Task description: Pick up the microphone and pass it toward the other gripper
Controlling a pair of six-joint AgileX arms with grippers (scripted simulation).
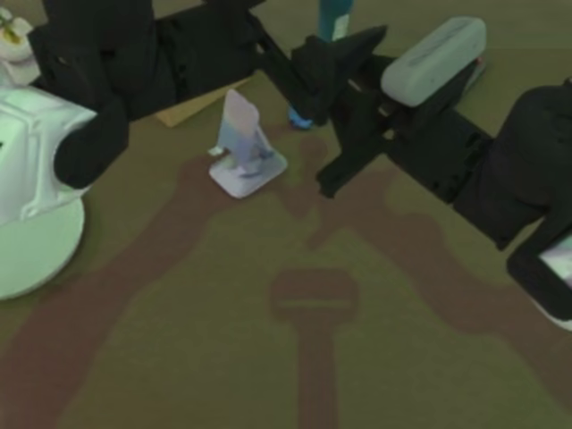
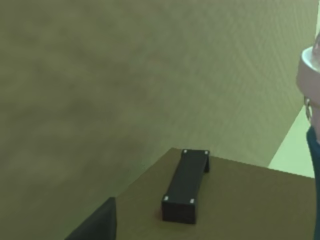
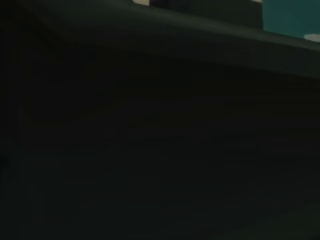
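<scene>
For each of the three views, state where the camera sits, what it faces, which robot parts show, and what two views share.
Top view: above the table, looking down on both arms, the left gripper, right gripper, microphone and a white stand.
Left wrist view: faces a black remote control on the table.
Right wrist view: dark.
Shared: the teal microphone handle, at the left wrist view's edge.

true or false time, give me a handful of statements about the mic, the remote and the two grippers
1. The microphone shows at the top view's upper edge, a little right of centre. True.
2. The black remote lies flat on the table. True.
3. The right wrist view shows the remote clearly. False: that view is dark.
4. The white stand sits at the table's right edge. False: it stands left of centre, beside the left gripper.
5. The right gripper is parked far from the left one. False: both meet near the top view's upper middle.
</scene>
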